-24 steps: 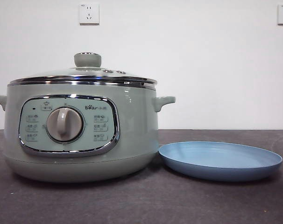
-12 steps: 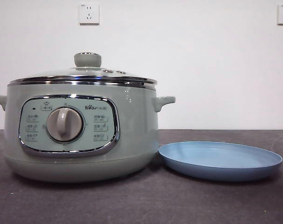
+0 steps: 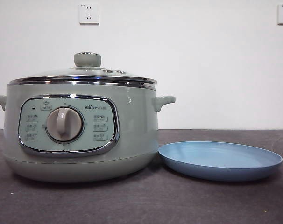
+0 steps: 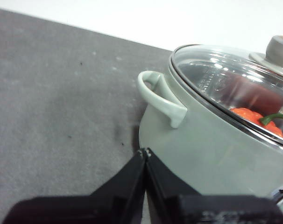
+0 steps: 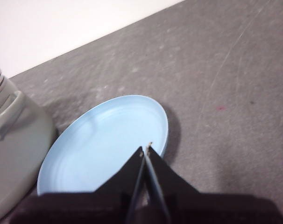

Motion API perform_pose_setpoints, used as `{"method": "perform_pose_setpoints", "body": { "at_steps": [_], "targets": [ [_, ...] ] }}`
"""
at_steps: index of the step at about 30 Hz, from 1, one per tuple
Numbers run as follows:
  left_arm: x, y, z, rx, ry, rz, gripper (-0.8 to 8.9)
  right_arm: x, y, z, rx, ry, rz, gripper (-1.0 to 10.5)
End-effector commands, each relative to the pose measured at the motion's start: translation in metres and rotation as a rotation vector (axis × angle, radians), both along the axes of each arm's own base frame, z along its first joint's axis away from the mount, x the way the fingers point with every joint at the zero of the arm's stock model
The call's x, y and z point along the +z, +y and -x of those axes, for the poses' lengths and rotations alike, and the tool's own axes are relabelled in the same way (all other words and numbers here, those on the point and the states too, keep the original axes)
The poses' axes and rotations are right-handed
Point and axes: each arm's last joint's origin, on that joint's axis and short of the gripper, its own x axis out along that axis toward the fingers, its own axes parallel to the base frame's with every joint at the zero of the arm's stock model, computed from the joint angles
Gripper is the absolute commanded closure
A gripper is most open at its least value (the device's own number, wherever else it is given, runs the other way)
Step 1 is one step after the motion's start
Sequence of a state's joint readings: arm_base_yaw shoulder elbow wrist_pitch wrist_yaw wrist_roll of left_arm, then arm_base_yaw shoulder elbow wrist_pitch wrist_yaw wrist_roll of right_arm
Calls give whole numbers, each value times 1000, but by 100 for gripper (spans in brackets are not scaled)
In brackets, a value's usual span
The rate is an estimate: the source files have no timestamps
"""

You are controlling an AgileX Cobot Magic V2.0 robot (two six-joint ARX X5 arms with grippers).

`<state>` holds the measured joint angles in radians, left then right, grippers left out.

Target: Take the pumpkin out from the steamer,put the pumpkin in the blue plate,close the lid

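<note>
2 grippers wait with jaws pressed together, neither holding anything. On the dark desk [image 3: 141, 200] the steamer [image 3: 81, 135] stands with the blue plate [image 3: 221, 161] just beside it at 3 o'clock. The lid [image 3: 83, 77] sits shut on the rim. Through the glass, the pumpkin [image 4: 253, 119] rests inside. The left gripper [image 4: 145, 151] hangs near a side handle; the right gripper [image 5: 145, 149] points toward the plate. Lifting the lid comes first: open wide, centre on the knob [image 3: 88, 59], rise straight.

Front view looks level across the table [image 3: 146, 200]; both wrist views look down, sharing the steamer [image 3: 81, 135].
</note>
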<state>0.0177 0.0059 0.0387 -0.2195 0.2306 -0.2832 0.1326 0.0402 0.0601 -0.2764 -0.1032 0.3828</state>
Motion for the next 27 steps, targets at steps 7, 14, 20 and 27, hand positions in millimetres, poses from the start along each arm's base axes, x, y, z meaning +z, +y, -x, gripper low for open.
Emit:
{"method": "perform_pose_setpoints", "body": {
  "at_steps": [7, 14, 20, 27],
  "targets": [
    [34, 0, 4, 22, -54, 57, 820, 30, 0, -1, -13, 0, -62, 963],
    [66, 1, -3, 27, -18, 46, 820, 62, 1, -8, -14, 5, -62, 963],
    [103, 0, -11, -12, -49, -26, 821, 95, 2, -17, -7, -2, -43, 963],
    [144, 0, -19, -50, -26, -65, 820, 140, 5, -27, 59, 6, 87, 963]
  ]
}}
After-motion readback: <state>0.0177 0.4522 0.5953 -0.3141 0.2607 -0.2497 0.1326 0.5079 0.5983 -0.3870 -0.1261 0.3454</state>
